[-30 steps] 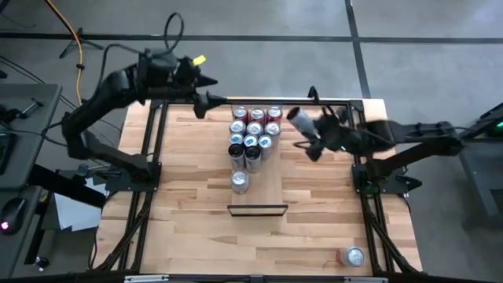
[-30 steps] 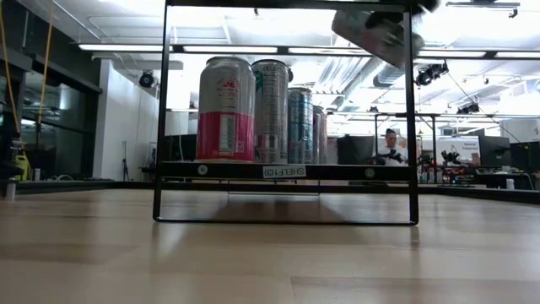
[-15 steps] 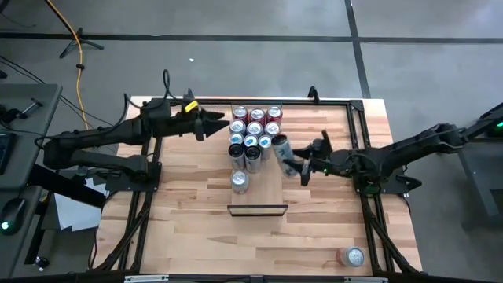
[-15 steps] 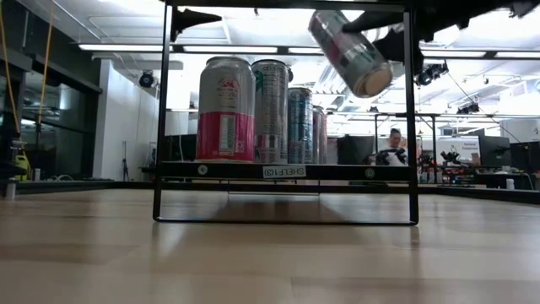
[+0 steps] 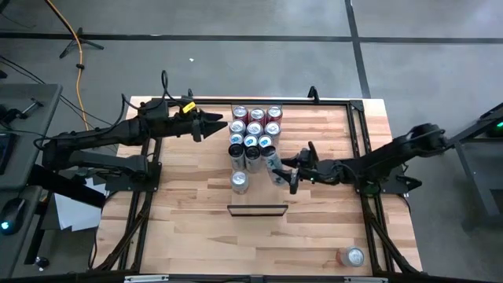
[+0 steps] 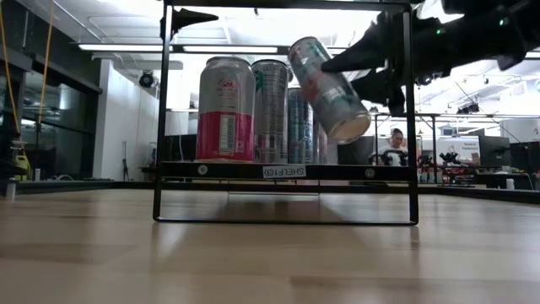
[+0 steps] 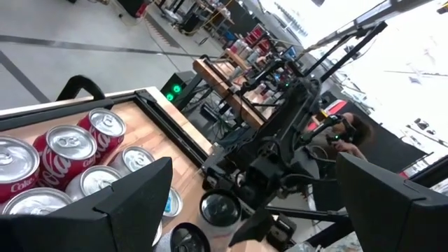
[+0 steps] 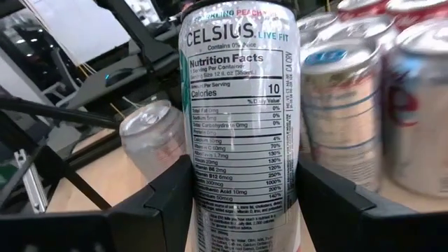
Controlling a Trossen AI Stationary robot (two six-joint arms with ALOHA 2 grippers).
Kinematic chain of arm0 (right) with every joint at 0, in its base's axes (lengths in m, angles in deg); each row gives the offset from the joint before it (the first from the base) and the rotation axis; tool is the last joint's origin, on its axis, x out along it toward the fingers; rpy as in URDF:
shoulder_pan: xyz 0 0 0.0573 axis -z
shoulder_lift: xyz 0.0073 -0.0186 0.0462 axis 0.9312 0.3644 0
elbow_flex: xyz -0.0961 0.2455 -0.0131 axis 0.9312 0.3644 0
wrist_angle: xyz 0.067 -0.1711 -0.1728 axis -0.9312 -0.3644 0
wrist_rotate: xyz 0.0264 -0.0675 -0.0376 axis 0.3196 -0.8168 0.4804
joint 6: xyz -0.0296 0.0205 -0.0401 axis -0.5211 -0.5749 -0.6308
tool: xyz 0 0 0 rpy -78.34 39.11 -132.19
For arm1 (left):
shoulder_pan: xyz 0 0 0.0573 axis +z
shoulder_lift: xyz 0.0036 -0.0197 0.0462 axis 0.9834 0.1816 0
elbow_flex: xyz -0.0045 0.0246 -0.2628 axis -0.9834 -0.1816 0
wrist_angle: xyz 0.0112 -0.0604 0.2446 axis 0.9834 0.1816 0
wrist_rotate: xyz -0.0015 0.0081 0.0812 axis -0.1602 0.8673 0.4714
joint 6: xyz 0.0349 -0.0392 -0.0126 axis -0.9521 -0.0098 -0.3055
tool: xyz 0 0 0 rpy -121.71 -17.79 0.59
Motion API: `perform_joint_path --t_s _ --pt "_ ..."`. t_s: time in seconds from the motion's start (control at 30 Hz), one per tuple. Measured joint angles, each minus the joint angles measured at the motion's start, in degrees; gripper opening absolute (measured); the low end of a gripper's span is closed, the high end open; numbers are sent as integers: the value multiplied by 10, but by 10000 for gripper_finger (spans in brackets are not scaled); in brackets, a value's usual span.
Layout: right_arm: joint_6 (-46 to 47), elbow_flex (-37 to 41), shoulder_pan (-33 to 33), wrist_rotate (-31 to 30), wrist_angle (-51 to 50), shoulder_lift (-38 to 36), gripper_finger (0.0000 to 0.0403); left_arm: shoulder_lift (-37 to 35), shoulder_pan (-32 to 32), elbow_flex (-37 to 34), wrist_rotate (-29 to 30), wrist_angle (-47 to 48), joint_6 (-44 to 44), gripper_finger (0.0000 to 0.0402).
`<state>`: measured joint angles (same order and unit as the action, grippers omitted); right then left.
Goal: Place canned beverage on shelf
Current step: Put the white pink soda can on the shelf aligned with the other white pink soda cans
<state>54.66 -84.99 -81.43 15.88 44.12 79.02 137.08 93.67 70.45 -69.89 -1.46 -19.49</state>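
One can (image 5: 274, 167) sits clamped in your R gripper (image 5: 292, 174), tilted above the shelf (image 6: 285, 171), just beside the can cluster (image 5: 253, 135). Your L gripper (image 5: 221, 123) hangs wide open w/ nothing in it, cluster just ahead of its tips.

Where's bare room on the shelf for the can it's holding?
Free: the shelf patch right of the lone can, under the held can in the right gripper. Crowded: the can cluster behind.

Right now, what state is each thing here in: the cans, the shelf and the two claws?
Celsius can: held tilted above the shelf, not set down.
Right gripper: shut on the Celsius can.
Left gripper: open, empty, beside the cans.
Cans on the shelf: upright, clustered.
Shelf: partly filled.
Can near the table's corner: standing upright.
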Motion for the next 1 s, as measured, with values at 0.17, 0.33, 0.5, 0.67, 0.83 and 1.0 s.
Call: perform_joint_path --t_s 0.17,0.33,0.5,0.67,0.83,1.0 --pt "0 0 -1 13 87 69 203 0 0 0 0 0 1 344" --pt "2 0 -8 23 113 114 203 0 0 0 -3 0 1 344" --pt "0 0 -15 23 118 120 204 0 0 0 -12 0 1 344" --pt "-10 0 -27 22 124 115 204 0 0 0 -12 -1 5 344" --pt "-19 0 -39 22 165 102 204 4 -1 0 -18 -11 68 344" --pt "-54 -12 -41 20 170 68 204 37 -23 3 -45 -81 67 344"
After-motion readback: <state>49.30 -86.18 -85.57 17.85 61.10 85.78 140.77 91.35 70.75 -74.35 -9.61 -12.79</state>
